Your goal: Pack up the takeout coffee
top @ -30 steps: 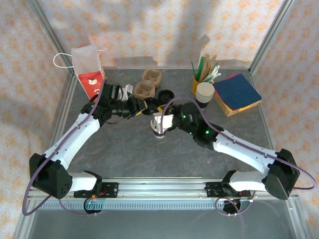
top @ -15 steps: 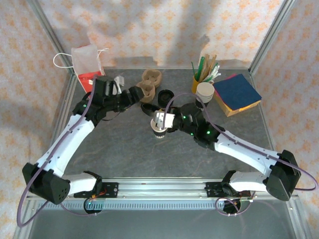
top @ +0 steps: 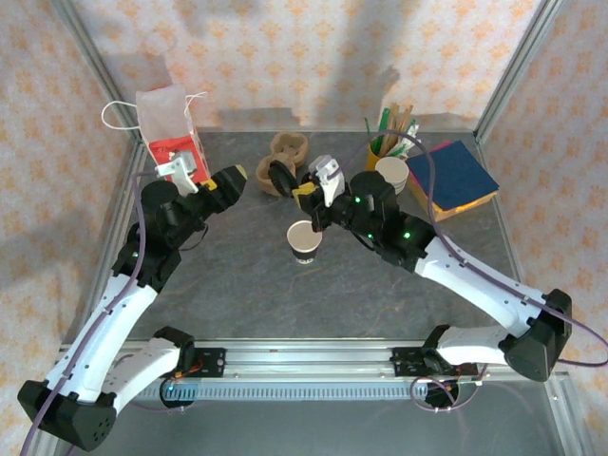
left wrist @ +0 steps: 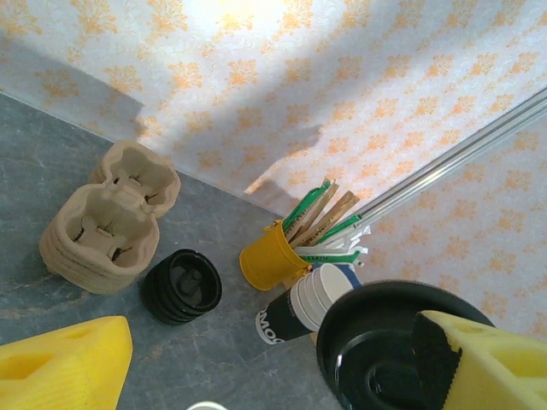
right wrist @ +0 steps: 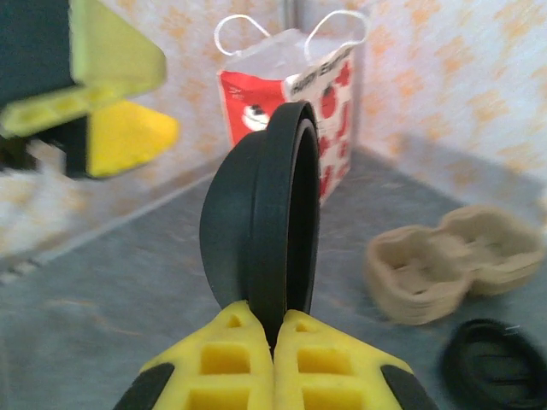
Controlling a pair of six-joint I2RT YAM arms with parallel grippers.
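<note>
Right gripper (right wrist: 278, 329) is clamped on the black lid (right wrist: 269, 205), held on edge at upper middle of the top view. Left gripper (top: 233, 180) stands wide open just left of it. The cup (top: 302, 239) sits lidless at centre. The red bag (right wrist: 291, 94) at upper left bears white print too blurred to read.

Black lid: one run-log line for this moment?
left gripper open, empty | right gripper shut on black lid, held on edge | coffee cup lidless, upright on table

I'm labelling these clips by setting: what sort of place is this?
Probably a robot test cell staged as a café counter: metal frame with patterned backdrop, pulp cup carriers, red takeout bag.
</note>
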